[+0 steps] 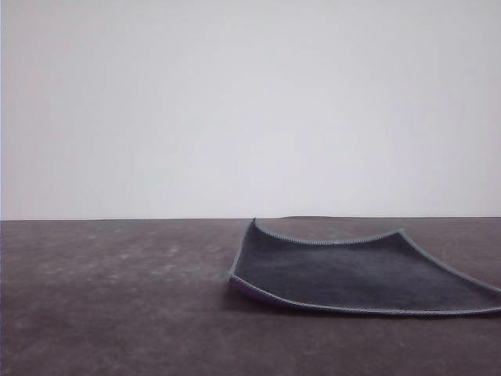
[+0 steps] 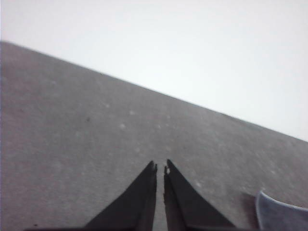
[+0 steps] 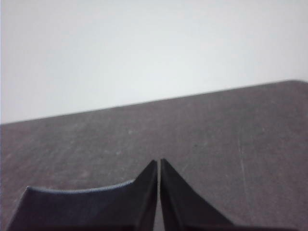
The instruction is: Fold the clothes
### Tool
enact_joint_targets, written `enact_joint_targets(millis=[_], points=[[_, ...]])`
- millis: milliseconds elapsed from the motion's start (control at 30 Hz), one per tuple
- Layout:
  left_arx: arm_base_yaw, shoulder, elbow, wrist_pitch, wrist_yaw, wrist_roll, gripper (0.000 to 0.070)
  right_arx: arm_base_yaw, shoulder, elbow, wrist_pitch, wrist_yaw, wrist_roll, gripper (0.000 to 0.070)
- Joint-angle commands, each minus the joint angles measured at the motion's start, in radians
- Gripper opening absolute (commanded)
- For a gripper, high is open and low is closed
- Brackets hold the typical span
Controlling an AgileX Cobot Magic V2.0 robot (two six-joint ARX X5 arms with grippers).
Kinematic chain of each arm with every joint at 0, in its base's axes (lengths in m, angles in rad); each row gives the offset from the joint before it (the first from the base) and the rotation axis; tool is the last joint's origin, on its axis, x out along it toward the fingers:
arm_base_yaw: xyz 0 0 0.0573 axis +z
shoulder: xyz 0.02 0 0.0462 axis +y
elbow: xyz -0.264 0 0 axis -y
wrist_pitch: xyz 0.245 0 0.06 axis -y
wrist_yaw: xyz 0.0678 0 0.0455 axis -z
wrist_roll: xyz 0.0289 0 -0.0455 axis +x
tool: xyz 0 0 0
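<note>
Dark grey-blue cloth with grey stitched edging — a purple sliver beneath — on mottled brown-grey table

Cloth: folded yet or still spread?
Spread. The cloth lies as one open layer on the table, dark face up, stitched edging showing all round, corners curling up slightly.

right pincer closed, nothing held | cloth beside it | table

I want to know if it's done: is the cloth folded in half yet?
No, the cloth lies spread open on the table, dark side up.
</note>
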Motion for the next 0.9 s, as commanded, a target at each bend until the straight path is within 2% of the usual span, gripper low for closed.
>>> enact_joint_targets(millis=[0,167,300,467,567,867], points=[[0.001,0.09,0.066,0.007,0.019,-0.001,0.0029,-0.001,0.099,0.087,-0.03,0.0,-0.016,0.0003],[-0.017,0.406,0.26,0.004,0.126,0.038,0.0029,-0.001,0.38,0.318,-0.172,0.0,-0.122,0.0004],[-0.051,0.649,0.4,0.004,0.195,0.062,0.0029,-0.002,0.575,0.462,-0.235,0.0,-0.194,0.0004],[-0.112,0.931,0.562,0.004,0.265,0.082,0.0029,-0.002,0.779,0.57,-0.251,-0.007,-0.211,0.0004],[-0.159,1.062,0.642,0.0,0.284,0.096,0.0029,-0.002,0.866,0.585,-0.235,-0.043,-0.209,0.0004],[-0.308,1.289,0.769,-0.02,0.295,0.122,0.0028,-0.002,1.058,0.585,-0.232,-0.17,-0.19,0.0004]])
